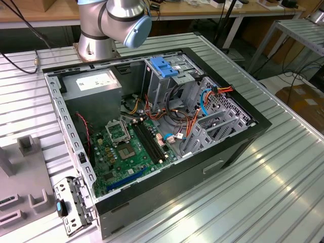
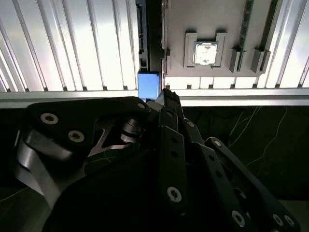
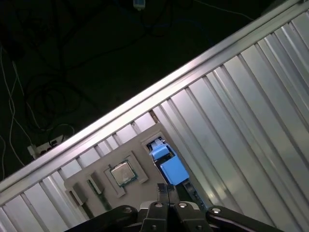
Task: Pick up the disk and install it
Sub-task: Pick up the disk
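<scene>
Aluminium slats form the table [image 1: 283, 167], the biggest thing here, and on it lies one open computer case [image 1: 167, 195] with its side panel off. Inside stand one metal drive cage [image 1: 161, 88] and a tangle of orange, red and blue cables [image 1: 188, 120] just beside it.

Next in size is one grey fixture tray [image 2: 212, 19], seen past the arm's end in both wrist views. The disk [image 3: 170, 166] stands on edge in a slot at that tray's border, and what catches the eye is its bright blue rail end. There is one disk, and it is not yet lifted.

The gripper [image 3: 169, 189] hangs close to the disk's blue end without touching it. Its two fingers are drawn together with nothing between them.

Smallest are one processor chip [image 3: 121, 173] seated in the tray, near the disk, and two slot holders [image 2: 236, 58] with memory sticks in them beyond the chip.

As I judge it, the main risk is contact with the fingers closed. Tips meeting the thin upper edge would knock or tilt the disk instead of straddling it. A hold on the plastic rail alone could also slip. At the case, the loose cables near the cage could snag the disk.
</scene>
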Controlling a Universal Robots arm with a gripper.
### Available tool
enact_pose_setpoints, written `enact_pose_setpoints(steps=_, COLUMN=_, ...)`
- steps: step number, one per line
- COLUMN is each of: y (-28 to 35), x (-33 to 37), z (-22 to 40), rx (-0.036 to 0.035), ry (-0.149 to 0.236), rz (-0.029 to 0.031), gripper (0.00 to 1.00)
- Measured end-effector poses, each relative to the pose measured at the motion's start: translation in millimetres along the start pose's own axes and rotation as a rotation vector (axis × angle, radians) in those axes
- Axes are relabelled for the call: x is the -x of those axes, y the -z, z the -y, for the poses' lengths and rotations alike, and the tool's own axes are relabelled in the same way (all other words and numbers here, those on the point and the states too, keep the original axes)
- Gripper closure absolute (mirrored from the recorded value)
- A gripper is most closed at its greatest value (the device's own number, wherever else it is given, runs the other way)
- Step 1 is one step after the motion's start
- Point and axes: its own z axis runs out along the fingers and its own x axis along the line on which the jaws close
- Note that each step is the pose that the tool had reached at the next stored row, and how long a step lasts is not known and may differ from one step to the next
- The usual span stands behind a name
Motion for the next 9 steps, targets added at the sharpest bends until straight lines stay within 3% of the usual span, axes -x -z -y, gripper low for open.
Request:
enact_pose_setpoints(steps=6, y=-2.2, x=-0.1, z=0.0, rx=0.0031, ry=0.122, rz=-0.0008, gripper=0.89)
enact_pose_setpoints(steps=7, y=-3.1, x=-0.1, z=0.0, rx=0.0034, ry=0.165, rz=-0.0008, gripper=0.89)
enact_pose_setpoints(steps=9, y=-4.7, x=-0.2, z=0.1, rx=0.0022, ry=0.216, rz=0.0003, gripper=0.89)
